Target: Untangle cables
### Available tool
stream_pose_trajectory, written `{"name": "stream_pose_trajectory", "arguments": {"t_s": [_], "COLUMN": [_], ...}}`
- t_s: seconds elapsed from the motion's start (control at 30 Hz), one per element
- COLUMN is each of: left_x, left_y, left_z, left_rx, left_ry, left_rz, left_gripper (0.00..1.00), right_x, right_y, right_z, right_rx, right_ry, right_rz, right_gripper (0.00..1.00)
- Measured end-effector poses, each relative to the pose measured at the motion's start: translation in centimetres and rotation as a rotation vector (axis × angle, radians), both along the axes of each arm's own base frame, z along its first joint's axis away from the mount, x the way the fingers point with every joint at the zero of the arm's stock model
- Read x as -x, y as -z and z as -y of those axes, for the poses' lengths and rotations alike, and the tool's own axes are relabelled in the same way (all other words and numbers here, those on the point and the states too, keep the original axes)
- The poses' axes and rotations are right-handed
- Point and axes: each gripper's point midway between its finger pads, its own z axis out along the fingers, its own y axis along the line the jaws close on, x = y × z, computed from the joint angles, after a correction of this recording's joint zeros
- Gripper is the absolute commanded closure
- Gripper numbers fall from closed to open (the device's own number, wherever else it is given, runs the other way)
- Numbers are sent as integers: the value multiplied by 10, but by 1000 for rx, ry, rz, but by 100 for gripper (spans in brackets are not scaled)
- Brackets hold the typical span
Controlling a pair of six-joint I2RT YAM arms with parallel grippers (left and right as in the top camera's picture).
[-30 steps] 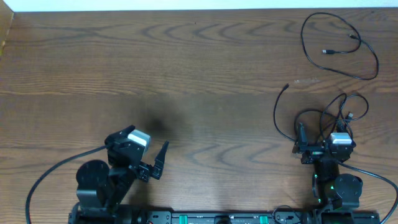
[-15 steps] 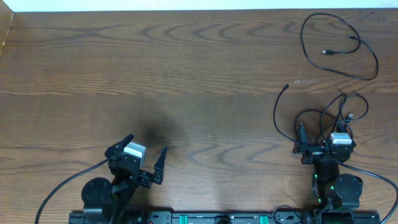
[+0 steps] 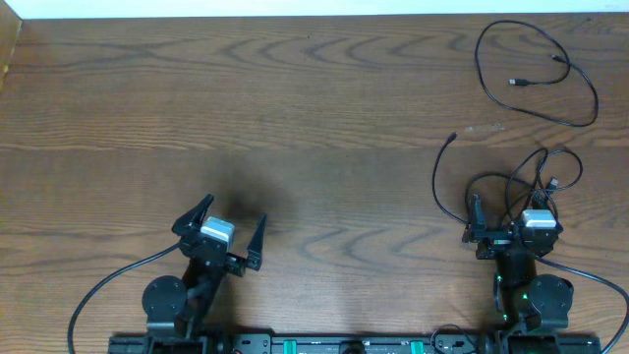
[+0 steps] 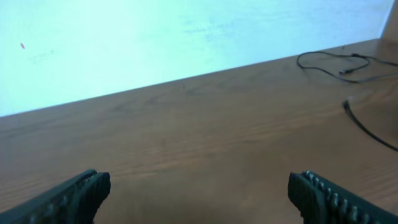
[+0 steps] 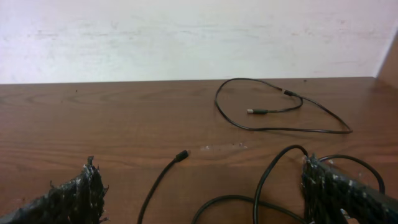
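Note:
Thin black cables lie at the right of the table. One loose cable loop rests apart at the far right, also in the right wrist view as the far loop and in the left wrist view. A tangle of black cables lies right in front of my right gripper, one plug end trailing left. My right gripper is open, cable loops on the table between its fingers. My left gripper is open and empty over bare wood.
The wooden table runs to a pale wall at the back. The arms' own thick black wires trail along the front edge beside the bases.
My left arm has swung round at its base and now points ahead and somewhat to the right, its gripper a little farther from the front edge. The right arm and the cables have not moved.

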Motion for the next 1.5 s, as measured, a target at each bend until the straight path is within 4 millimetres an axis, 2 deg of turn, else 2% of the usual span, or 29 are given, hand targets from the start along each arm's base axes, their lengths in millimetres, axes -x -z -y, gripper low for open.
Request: {"name": "stream_pose_trajectory", "arguments": {"t_s": [0.2, 0.6, 1.5], "left_x": [-12, -21, -21], "left_y": [17, 28, 27], "left_z": [-10, -57, -60], "left_rx": [55, 117, 116], "left_ry": [-69, -358, -373], "left_rz": [11, -15, -14], "left_gripper": [2, 2, 2], "right_x": [0, 0, 0], "right_y": [0, 0, 0], "right_z": [0, 0, 0], "right_rx": [0, 0, 0], "right_ry": [0, 0, 0], "right_rz": [0, 0, 0], "right_gripper": [1, 1, 1]}}
